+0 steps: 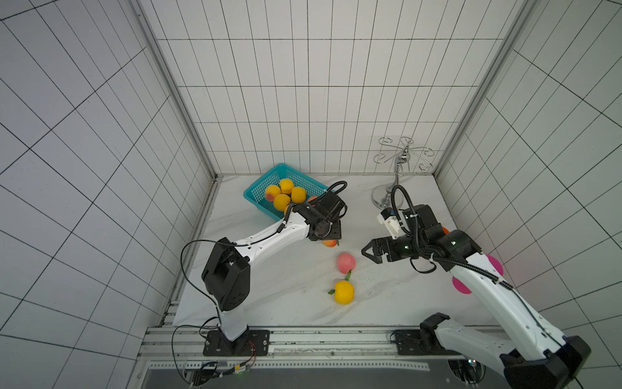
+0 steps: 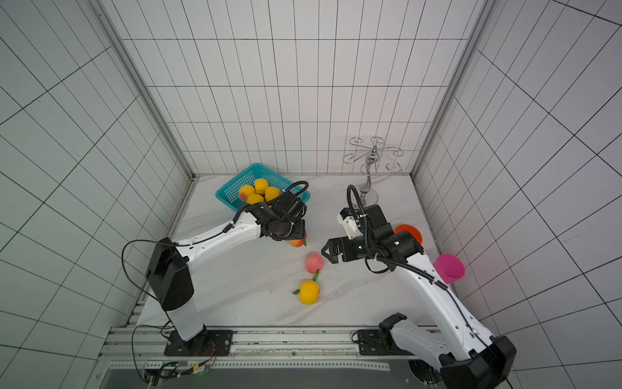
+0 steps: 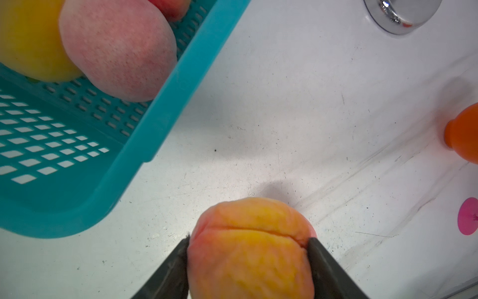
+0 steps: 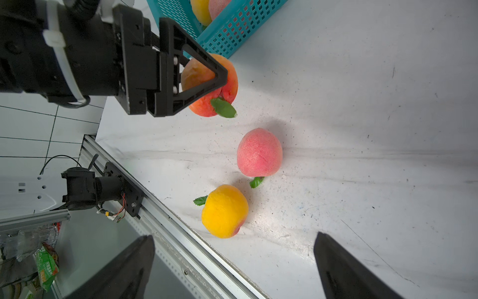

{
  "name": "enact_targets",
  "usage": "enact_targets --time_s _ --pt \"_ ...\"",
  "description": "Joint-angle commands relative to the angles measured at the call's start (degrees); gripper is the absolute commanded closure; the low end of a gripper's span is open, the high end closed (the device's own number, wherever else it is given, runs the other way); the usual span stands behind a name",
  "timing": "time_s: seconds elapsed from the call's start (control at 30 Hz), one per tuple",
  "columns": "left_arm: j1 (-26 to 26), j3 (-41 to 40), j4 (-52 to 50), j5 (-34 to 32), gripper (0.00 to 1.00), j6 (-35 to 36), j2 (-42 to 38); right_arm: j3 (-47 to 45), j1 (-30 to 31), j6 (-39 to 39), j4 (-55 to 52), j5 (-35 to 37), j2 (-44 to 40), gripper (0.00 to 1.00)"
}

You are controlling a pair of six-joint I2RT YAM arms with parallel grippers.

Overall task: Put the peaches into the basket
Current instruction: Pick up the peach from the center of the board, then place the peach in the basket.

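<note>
Yellow-orange skin fading to a red blush, creased by a seam across the middle: held peach (image 3: pixel 253 259), pinched between the two black fingers of the left hand (image 3: pixel 248 240), at 5 o'clock from the teal basket (image 1: pixel 262 180) and just outside its wall. Mesh-walled and solid-rimmed, at 11 o'clock on the marble-look bench (image 1: pixel 286 303). Inside, four bright yellow peaches (image 1: pixel 282 201) bunched together, and a pink one (image 3: pixel 119 49) touching a yellow neighbour.

Loose on the bench: a pink peach (image 1: pixel 346 262) near the middle and a yellow peach (image 1: pixel 344 292) at 6 o'clock from it, apart, a green leaf between them. Right hand (image 1: pixel 365 252) spread wide and empty, at 3 o'clock from the pink peach, near but not touching.

Held peach mostly under the left hand in both top views, only a lower edge showing; cut off by the frame edge in the left wrist view. Basket's near corner behind the left arm, so no full count of the fruit inside.
</note>
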Motion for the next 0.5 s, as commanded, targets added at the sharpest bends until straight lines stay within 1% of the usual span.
enact_targets --time_s 0.0,0.23,0.33,0.47 --pt "0.77 3.22 -2.43 -2.93 0.35 1.38 -0.92 3.54 -0.31 -1.23 0.08 -0.31 0.85 0.00" --pt "6.37 6.24 -1.91 -0.01 0.35 4.33 0.37 8.24 -0.31 -3.89 0.12 1.69 4.73 0.00" --pt "9.34 8.80 -2.54 1.87 0.35 5.89 1.74 10.33 -0.43 -3.91 -0.27 2.89 6.74 0.01" --pt "13.10 12.54 -3.14 2.82 0.35 8.86 3.46 11.16 -0.47 -3.24 0.70 3.16 9.04 0.01"
